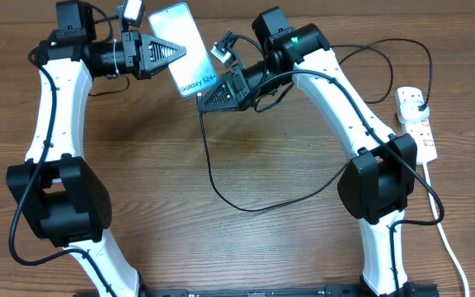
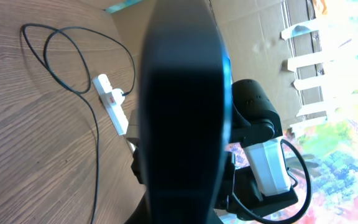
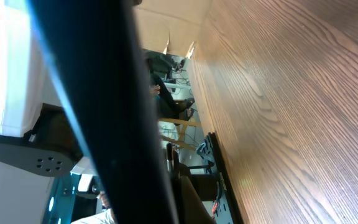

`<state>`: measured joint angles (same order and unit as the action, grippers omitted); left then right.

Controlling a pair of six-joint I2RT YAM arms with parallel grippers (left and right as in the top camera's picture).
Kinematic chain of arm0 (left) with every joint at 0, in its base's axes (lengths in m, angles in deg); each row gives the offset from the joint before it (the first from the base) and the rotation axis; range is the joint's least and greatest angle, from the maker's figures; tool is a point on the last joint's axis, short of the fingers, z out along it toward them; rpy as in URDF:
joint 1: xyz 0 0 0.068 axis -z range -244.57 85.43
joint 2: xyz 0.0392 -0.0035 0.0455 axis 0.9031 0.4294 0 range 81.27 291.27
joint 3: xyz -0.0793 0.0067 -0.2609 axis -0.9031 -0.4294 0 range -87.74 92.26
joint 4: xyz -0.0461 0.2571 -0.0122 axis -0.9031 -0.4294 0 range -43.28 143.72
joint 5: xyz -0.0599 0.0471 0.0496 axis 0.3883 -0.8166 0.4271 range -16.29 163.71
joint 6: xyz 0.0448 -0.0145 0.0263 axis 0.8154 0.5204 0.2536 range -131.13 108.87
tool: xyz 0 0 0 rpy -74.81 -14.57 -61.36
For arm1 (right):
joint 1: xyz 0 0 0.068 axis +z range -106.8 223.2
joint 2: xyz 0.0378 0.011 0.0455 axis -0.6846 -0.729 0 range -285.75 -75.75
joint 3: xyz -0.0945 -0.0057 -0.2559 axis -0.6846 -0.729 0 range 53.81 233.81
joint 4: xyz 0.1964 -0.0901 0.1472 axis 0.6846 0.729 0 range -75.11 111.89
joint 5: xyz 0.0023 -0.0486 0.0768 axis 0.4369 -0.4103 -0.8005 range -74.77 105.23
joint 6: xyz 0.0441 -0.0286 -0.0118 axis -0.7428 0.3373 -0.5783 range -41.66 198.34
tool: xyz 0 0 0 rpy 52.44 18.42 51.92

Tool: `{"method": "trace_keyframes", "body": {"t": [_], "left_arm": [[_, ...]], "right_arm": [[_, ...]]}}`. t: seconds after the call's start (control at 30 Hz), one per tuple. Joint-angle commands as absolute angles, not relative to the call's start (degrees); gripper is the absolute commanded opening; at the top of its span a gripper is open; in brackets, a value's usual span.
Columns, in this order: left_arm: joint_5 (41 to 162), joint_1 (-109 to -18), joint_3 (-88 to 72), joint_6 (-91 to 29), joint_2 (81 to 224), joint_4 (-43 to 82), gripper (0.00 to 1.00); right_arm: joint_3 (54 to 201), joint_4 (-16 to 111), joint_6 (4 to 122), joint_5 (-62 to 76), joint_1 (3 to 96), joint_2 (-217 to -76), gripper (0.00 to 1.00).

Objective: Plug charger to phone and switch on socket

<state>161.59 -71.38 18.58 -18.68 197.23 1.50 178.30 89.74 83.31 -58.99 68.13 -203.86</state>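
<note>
My left gripper is shut on the phone and holds it in the air at the back, lit screen up, with the "Galaxy S24" text toward its lower right end. In the left wrist view the phone is a dark edge-on band. My right gripper is right at the phone's bottom edge and looks shut on the connector end of the charger cable. The cable loops down over the table. The connector tip is hidden. The white plug sits in the socket strip at the right edge. The strip's switch state is too small to tell.
The strip's thick white cord runs toward the front right. In the left wrist view the strip and cable lie on the wood, with my right arm behind the phone. The right wrist view shows wood.
</note>
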Motion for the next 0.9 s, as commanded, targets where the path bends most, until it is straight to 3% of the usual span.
{"method": "trace_keyframes", "body": {"t": [0.0, 0.47, 0.87], "left_arm": [[164.41, -70.92, 19.37, -18.4, 196.86, 1.74, 0.04], [164.41, -70.9, 19.37, -17.04, 196.86, 1.74, 0.04], [160.21, -70.85, 19.35, -12.91, 196.88, -1.43, 0.04]], "right_arm": [[178.76, 90.28, 84.23, -58.79, 66.36, -203.69, 0.04], [178.76, 97.85, 91.68, -58.51, 66.38, -203.69, 0.03], [178.76, 111.97, 103.79, -57.35, 65.05, -203.64, 0.04]]}}
